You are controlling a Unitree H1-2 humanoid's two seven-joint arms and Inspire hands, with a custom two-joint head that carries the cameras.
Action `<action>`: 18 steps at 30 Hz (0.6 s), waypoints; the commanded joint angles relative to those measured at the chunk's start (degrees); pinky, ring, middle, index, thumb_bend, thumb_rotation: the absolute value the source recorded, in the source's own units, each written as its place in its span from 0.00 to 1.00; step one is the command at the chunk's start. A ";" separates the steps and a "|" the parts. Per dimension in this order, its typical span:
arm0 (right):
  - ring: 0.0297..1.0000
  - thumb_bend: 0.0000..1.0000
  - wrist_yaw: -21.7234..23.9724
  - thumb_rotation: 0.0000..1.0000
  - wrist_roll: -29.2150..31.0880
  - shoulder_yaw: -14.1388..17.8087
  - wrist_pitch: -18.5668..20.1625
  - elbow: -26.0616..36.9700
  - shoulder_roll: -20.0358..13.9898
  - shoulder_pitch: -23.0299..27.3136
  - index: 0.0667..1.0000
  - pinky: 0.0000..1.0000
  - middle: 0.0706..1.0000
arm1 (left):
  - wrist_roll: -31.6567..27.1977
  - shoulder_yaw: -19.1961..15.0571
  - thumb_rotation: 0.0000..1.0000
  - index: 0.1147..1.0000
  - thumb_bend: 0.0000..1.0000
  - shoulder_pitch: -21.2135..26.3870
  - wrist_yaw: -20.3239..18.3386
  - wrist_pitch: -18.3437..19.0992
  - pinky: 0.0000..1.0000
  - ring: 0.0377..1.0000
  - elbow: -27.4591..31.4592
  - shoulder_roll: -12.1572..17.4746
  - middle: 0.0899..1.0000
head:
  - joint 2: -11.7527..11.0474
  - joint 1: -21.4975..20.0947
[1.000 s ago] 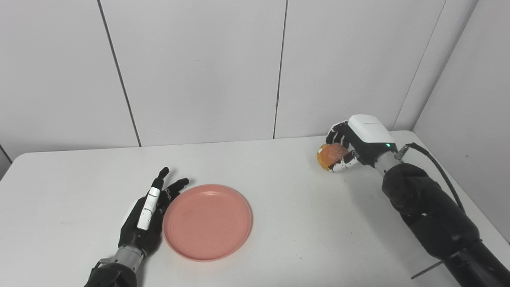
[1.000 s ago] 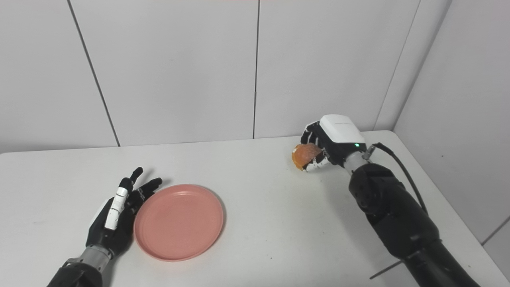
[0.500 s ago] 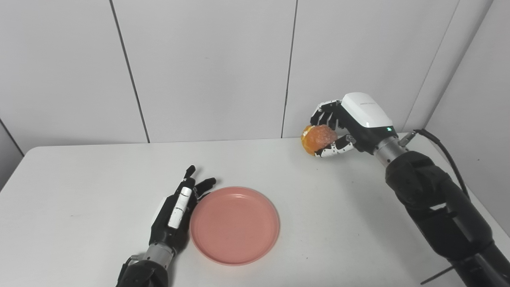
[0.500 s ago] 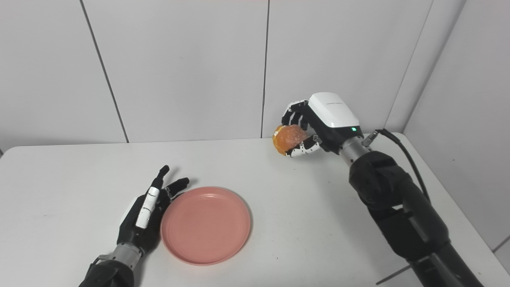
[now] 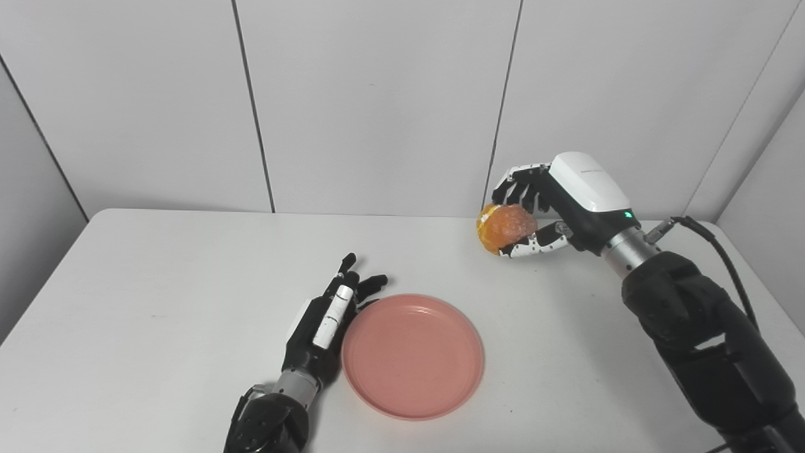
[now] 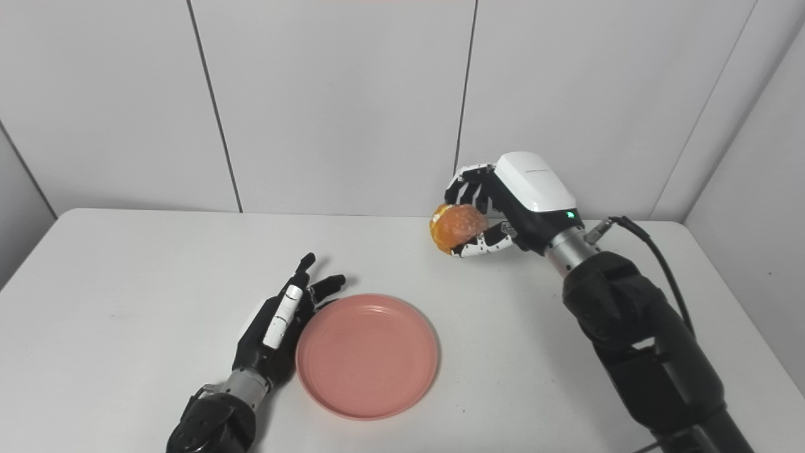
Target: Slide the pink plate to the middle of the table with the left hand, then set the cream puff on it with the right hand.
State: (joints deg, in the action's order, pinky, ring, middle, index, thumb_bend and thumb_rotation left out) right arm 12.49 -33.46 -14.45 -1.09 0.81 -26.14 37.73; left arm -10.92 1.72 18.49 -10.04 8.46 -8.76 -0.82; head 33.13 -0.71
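Step in hand, as judged: the slide looked done or nearly so, and the placing of the cream puff point(image 5: 505, 226) was under way.

The pink plate point(image 5: 413, 355) lay flat on the white worktop point(image 5: 157, 283), roughly mid-width and toward the near edge. The left hand point(image 5: 324, 321) rested on edge against the plate's left rim, fingers point(image 5: 333, 306) extended and close together, holding nothing. Whether the palm touched the rim or stood just beside it could not be told from either eye view.

The right hand point(image 6: 497, 211) held the cream puff off the worktop, near the far edge, to the right of the plate and well apart from it. Upper fingers point(image 6: 468, 189) curled over the top of the puff; a lower finger or thumb point(image 6: 481, 245) supported it from beneath. The golden crust showed between them, facing left. The grip looked like a cupping hold, not a tight pinch.

Next move, as judged: carry the puff left and toward the robot until over the plate's centre, lower it, then spread the fingers to release it. The puff is likely soft, so no more squeeze than needed. The left hand sat low at the rim and should not obstruct the descent.
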 commanded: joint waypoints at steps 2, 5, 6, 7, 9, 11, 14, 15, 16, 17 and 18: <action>0.39 0.53 0.24 0.00 0.95 0.88 -3.03 2.72 -0.62 2.96 0.48 0.35 0.41 | 0.51 0.19 0.78 0.98 0.88 0.32 0.59 -0.36 0.82 0.88 0.01 -0.77 0.75 | -0.15 0.49; 0.39 0.53 2.13 0.00 1.45 0.52 -2.27 4.33 0.05 3.14 0.48 0.35 0.41 | 0.60 0.22 0.78 0.98 0.89 0.29 0.69 -0.27 0.82 0.89 -0.20 -1.00 0.74 | -0.43 1.15; 0.40 0.53 2.58 0.00 1.63 0.44 -2.44 4.51 0.12 3.20 0.47 0.35 0.41 | 0.57 0.23 0.78 0.99 0.89 0.30 0.68 -0.25 0.82 0.88 -0.29 -1.04 0.74 | -0.45 1.30; 0.40 0.53 2.93 0.00 2.10 0.22 -3.22 4.18 0.21 3.38 0.47 0.35 0.42 | 0.57 0.25 0.78 0.99 0.89 0.32 0.69 -0.29 0.82 0.88 -0.45 -1.08 0.74 | -0.48 1.41; 0.40 0.53 3.62 0.00 2.85 -0.11 -4.27 3.55 0.42 3.70 0.47 0.36 0.42 | 0.59 0.29 0.78 0.98 0.89 0.37 0.76 -0.46 0.82 0.88 -0.69 -1.13 0.75 | -0.49 1.47; 0.41 0.53 4.77 0.00 3.32 -0.81 -5.02 2.92 0.67 4.18 0.46 0.37 0.42 | 0.68 0.33 0.78 0.98 0.88 0.38 0.89 -0.60 0.82 0.88 -0.79 -1.20 0.75 | -0.45 1.45; 0.41 0.53 5.93 0.00 2.11 -2.01 -4.56 2.87 1.43 4.46 0.46 0.37 0.43 | 0.71 0.36 0.78 0.98 0.87 0.38 1.07 -0.55 0.82 0.89 -0.66 -1.32 0.75 | -0.40 1.54; 0.41 0.53 6.72 0.00 1.96 -2.67 -4.33 2.93 1.76 4.49 0.46 0.36 0.43 | 0.70 0.35 0.78 0.98 0.86 0.46 1.12 -0.54 0.82 0.89 -0.74 -1.37 0.75 | -0.37 1.52; 0.42 0.53 7.70 0.00 2.08 -3.29 -3.99 2.94 2.06 4.49 0.46 0.37 0.44 | 0.69 0.35 0.78 0.98 0.87 0.54 1.14 -0.54 0.82 0.89 -0.85 -1.40 0.75 | -0.34 1.48; 0.41 0.53 8.77 0.00 2.33 -3.95 -4.04 2.79 2.30 4.50 0.46 0.37 0.44 | 0.71 0.36 0.78 0.98 0.88 0.63 1.15 -0.54 0.82 0.88 -0.98 -1.40 0.75 | -0.34 1.43; 0.41 0.53 9.85 0.00 2.50 -4.76 -4.31 2.50 2.48 4.56 0.46 0.37 0.43 | 0.80 0.43 0.78 0.98 0.88 0.71 1.20 -0.51 0.81 0.88 -1.02 -1.40 0.75 | -0.32 1.33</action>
State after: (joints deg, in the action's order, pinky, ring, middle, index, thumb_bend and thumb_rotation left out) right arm 21.45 -31.52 -19.07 -3.52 2.46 -23.58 39.67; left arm -10.74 1.82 18.63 -9.33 7.95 -9.28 -1.34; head 32.78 0.70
